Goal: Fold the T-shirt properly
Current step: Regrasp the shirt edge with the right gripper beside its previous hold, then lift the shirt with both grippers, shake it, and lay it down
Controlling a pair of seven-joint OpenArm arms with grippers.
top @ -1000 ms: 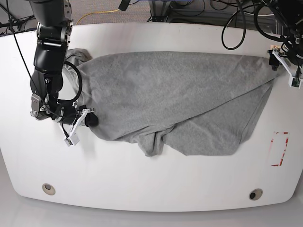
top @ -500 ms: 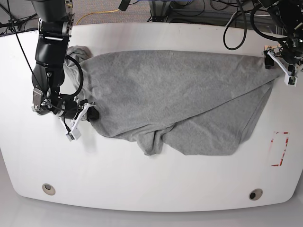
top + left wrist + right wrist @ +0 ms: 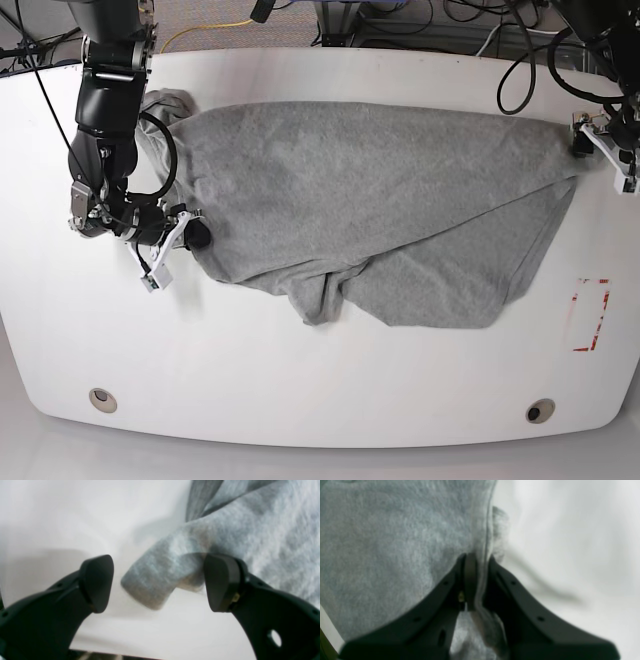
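Observation:
The grey T-shirt (image 3: 370,200) lies spread on the white table (image 3: 300,380), plain side up, with a bunched fold at its front edge; no lettering shows. My right gripper (image 3: 196,235), at the left of the base view, is shut on the shirt's left edge; in the right wrist view the gripper (image 3: 475,565) pinches the shirt's hem (image 3: 395,542). My left gripper (image 3: 601,146), at the right of the base view, is open. In the left wrist view the gripper (image 3: 158,582) stands around a rolled corner of the shirt (image 3: 150,585).
A red rectangular mark (image 3: 590,315) is on the table at the right. Two round holes (image 3: 101,399) (image 3: 540,411) sit near the front edge. Cables (image 3: 520,60) hang along the back edge.
The left gripper shifted a little along the shirt's right corner and back. The right gripper moved slightly right with the shirt's left edge.

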